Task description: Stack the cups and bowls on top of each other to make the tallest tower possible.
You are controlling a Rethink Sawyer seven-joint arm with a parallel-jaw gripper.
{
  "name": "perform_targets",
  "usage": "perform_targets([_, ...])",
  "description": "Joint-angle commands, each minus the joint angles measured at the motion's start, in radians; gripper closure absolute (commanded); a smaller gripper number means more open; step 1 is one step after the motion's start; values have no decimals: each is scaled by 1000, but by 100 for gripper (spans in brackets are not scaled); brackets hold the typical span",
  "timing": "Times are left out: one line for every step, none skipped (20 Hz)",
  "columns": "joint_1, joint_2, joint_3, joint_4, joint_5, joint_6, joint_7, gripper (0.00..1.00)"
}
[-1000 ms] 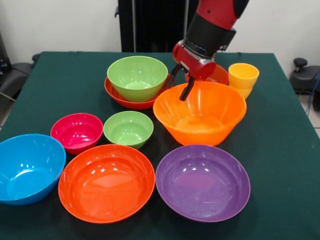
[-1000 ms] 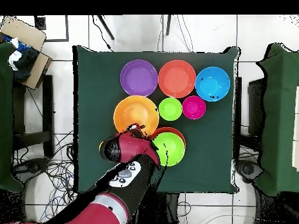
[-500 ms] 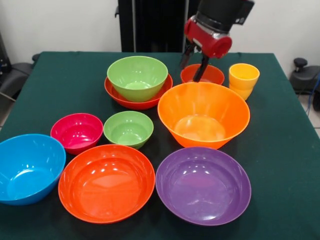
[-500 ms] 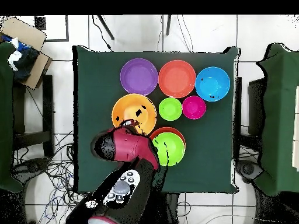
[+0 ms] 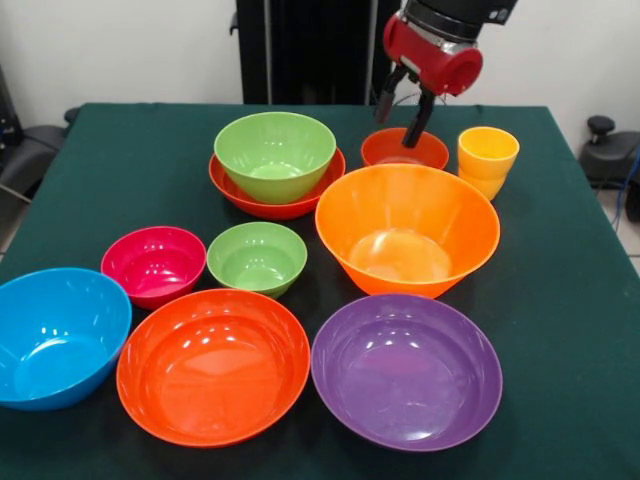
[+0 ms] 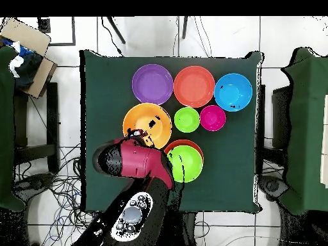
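Bright, even light falls from above. White glare spots sit inside the glossy bowls, strongest in the big red-orange bowl (image 5: 213,365) and purple bowl (image 5: 406,366), well below the fingers (image 5: 422,108). Shadows on the green cloth (image 5: 560,300) are soft and short. Focus is fairly sharp throughout.

Arm raised, gripper (image 5: 405,100) empty, fingers (image 5: 424,110) spread

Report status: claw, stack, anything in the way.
Claw open, empty, above big orange bowl. Stack: green bowl in red-orange bowl. Big orange bowl loose beside it.
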Motion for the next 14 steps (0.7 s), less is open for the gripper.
perform_targets([-11,80,114,-26,-3,-25,63,0])
perform_targets([-8,88,112,-28,-3,-36,68,0])
perform_targets([-7,95,111,-29,-2,-44,70,0])
perform_targets([-2,104,109,-32,-2,-52,75,0])
perform_targets([0,113,106,-36,-1,-59,78,0])
perform_targets([3,121,104,-40,0,-66,82,0])
perform_targets([6,130,101,-44,0,-72,85,0])
perform_targets([6,142,99,-49,1,-84,89,0])
perform_targets([8,156,97,-55,3,-100,94,0])
perform_targets([8,170,94,-60,3,-116,96,0])
perform_targets([8,185,92,-66,3,-133,98,0])
perform_targets([12,196,87,-70,6,-143,103,0])
perform_targets([16,207,83,-74,8,-153,107,0])
perform_targets([18,213,80,-75,10,-161,108,0])
